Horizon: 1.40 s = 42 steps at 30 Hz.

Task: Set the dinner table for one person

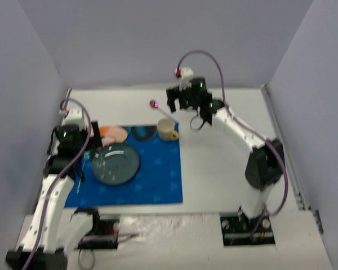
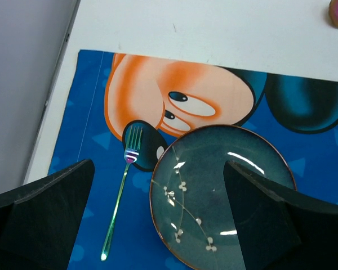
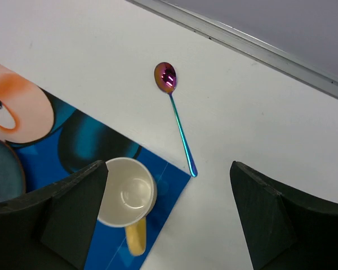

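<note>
Top view: the spoon (image 1: 164,112) lies on the bare counter (image 1: 208,169) just off the placemat's (image 1: 158,180) far right corner. It is slanted, bowl pointing away from the mat. The right arm reaches out, and the right claw (image 1: 177,106) is nearest the spoon.

Left wrist: the left claw (image 2: 159,169) gapes wide, empty, above the fork (image 2: 119,202) and plate (image 2: 222,197) on the placemat.

Right wrist: jaws wide and empty, with the spoon handle apparently ending between them.

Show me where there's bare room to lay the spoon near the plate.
Free: the placemat strip right of the plate, nearer than the cup; the dinner table between mat and right arm's base. Crowded: plate's left, where the fork lies, and the mat's far corner by cup and spoon.
</note>
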Tool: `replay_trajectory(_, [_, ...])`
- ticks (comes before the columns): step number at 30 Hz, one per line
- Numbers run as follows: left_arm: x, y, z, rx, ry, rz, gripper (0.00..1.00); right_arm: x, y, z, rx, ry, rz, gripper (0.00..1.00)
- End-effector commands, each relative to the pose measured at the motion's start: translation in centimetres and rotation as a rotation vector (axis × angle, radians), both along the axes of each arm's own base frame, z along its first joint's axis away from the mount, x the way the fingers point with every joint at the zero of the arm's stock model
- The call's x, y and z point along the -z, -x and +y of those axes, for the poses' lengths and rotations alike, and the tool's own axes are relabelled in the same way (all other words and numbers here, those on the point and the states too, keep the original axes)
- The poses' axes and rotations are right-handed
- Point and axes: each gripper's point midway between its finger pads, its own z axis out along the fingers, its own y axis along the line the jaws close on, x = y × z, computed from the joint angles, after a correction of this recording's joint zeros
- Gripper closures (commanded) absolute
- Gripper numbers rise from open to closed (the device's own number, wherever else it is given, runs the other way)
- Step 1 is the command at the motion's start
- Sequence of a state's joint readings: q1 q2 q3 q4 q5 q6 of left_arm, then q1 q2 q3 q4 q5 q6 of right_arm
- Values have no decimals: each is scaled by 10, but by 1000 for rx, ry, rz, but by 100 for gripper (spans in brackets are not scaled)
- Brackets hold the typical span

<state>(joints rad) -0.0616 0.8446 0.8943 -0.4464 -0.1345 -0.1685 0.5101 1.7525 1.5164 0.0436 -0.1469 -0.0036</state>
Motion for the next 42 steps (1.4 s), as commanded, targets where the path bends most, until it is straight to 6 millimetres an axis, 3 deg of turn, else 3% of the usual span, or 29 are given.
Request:
replay_trajectory(1, [8,-3,1,-34,17,43,3,23,-41,19,-145,127,-66,21])
replay_trajectory(5, [13,-2,2,-43,15,72,3,46,-60,35,-241,160,-76,30])
replay_trajectory(8, [13,-1,3,-48,10,69,3,82,-73,46,-288,177,-42,33])
replay_trajectory(16, [17,-1,1,-34,17,77,3,135,-101,58,-300,204,-14,41])
replay_trajectory(28, [24,-3,0,-27,15,104,3,175,-119,62,-333,212,2,46])
replay_trajectory(35, [27,-4,0,-26,11,118,3,203,-133,43,-259,236,29,60])
replay_trajectory(42, [29,-5,-1,-22,9,123,3,200,-155,-6,-81,254,21,98])
